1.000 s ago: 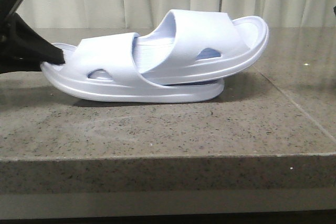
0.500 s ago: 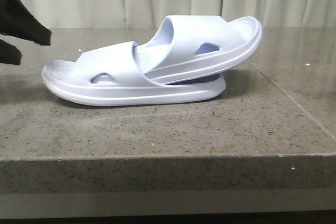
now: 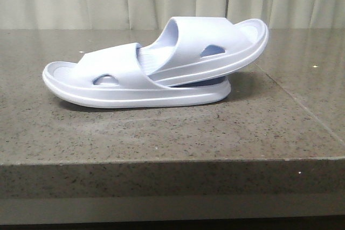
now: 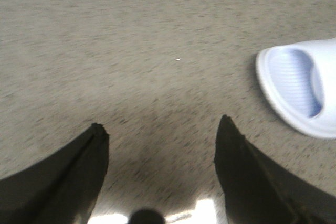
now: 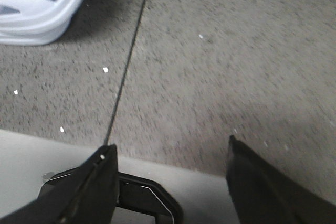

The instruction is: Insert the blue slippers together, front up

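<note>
The pair of pale lavender-blue foam slide slippers (image 3: 156, 65) lies on its soles near the middle of the speckled grey stone bench (image 3: 161, 133), one slipper's end pushed under the other's wide strap and its far end propped up clear of the lower sole. The tilted upper slipper looks only loosely wedged, so a nudge could probably slide it back out or tip it sideways off the lower one. Both black pincers, left pincer (image 4: 160, 135) and right pincer (image 5: 170, 153), hang apart and empty beside the slippers, touching neither.
</note>
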Controlling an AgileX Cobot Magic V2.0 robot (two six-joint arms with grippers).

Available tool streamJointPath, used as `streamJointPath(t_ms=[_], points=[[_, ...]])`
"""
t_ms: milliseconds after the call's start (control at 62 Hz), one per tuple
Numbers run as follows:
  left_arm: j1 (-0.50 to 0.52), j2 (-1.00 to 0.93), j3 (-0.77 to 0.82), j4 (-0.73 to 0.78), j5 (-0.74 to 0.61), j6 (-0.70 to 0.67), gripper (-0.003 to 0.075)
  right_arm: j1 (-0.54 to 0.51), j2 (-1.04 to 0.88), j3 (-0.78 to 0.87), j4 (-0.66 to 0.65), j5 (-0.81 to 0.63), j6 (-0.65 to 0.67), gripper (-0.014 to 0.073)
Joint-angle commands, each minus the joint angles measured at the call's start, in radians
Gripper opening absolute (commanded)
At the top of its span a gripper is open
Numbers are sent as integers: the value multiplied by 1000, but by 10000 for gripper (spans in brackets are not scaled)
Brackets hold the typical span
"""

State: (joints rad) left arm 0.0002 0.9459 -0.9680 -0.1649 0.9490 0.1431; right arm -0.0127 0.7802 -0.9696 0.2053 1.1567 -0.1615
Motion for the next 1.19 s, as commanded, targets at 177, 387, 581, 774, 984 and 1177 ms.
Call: streamJointPath(t_ms=[177,387,581,774,984,1177], points=[[0,-301,102,40,-30,-53,441,1,-257,57,-17,-1,16,465],[0,-398,176,44,-37,-51,441,1,-399,131,-17,7,16,465],[0,-410,225,37,-97,-43,441,1,-450,158,-17,9,16,465],[0,-410,239,28,-126,-43,440,1,-450,162,-17,10,16,465],[0,-410,239,13,-149,-43,313,1,-450,162,-15,10,16,465],[0,-410,239,4,-159,-43,111,1,-450,162,-15,10,16,293]])
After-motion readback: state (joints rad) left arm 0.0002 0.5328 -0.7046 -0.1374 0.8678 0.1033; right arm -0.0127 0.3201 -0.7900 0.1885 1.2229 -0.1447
